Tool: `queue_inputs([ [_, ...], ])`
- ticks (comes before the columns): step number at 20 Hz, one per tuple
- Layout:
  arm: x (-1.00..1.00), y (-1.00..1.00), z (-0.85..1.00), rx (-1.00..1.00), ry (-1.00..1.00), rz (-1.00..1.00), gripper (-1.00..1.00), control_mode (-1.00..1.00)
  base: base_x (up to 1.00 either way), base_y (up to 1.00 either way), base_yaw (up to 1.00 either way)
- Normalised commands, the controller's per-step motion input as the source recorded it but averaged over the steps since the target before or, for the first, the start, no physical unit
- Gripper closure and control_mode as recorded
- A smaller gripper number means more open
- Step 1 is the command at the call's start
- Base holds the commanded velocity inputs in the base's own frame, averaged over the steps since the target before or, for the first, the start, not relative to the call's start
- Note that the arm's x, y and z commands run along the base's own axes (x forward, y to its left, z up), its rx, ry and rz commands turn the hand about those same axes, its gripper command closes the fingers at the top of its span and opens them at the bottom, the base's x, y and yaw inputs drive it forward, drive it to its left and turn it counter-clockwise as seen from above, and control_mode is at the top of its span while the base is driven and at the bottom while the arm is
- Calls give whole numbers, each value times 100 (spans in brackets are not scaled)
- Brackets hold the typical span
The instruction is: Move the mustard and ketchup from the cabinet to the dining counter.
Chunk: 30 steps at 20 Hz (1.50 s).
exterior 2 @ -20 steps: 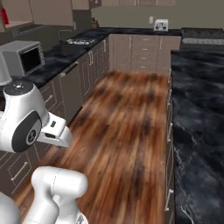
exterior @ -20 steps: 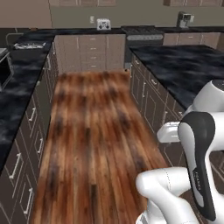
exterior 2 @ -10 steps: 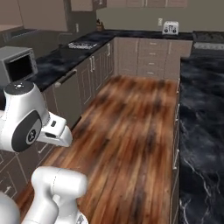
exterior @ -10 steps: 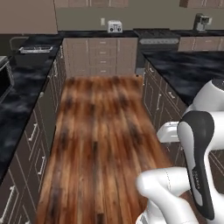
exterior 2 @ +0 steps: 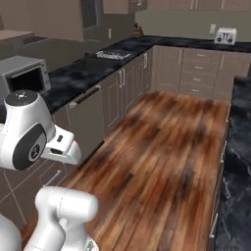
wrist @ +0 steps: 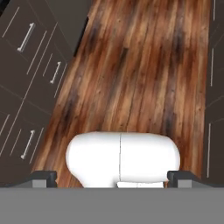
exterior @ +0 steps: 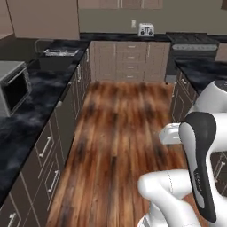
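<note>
The gripper (wrist: 112, 177) hung folded over the wooden floor (wrist: 144, 70) with its jaws spread wide and nothing between them, the two dark fingertips (wrist: 43, 177) standing well apart. From where I stood, neither the mustard nor the ketchup could be seen anywhere, and I could not tell which of the brown wall cabinets (exterior: 44, 17) along the back held them; the wall cabinet above the microwave stood open.

The aisle ran between the worktop with the microwave (exterior: 13, 88) on one side and a black marble slab (exterior 2: 238, 152) on the other, which I took for the dining counter. A toaster (exterior: 146, 29) sat on the far worktop beside the stove (exterior: 195, 39), and a sink (exterior: 60, 52) lay in the near corner run.

The trouble I foresaw was in the narrowness: the drawer fronts (exterior: 46, 148) pressed close on both sides, and a base turning carelessly could clip a handle. A worse slip would be stopping at the wrong cabinet, or reaching for a shut door with the arm still tucked.
</note>
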Motion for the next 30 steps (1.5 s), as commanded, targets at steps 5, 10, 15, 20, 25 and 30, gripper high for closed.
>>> queue_inputs([
  [5,0,0,0,0,0,0,-100,100,86,7,31],
  [10,0,0,0,0,0,0,-100,100,76,0,44],
  [15,0,0,0,0,0,0,-100,100,75,0,48],
  [20,0,0,0,0,0,0,-100,100,52,0,67],
  [25,0,0,0,0,0,0,-100,100,67,0,53],
  [30,0,0,0,0,0,0,-100,100,79,0,38],
])
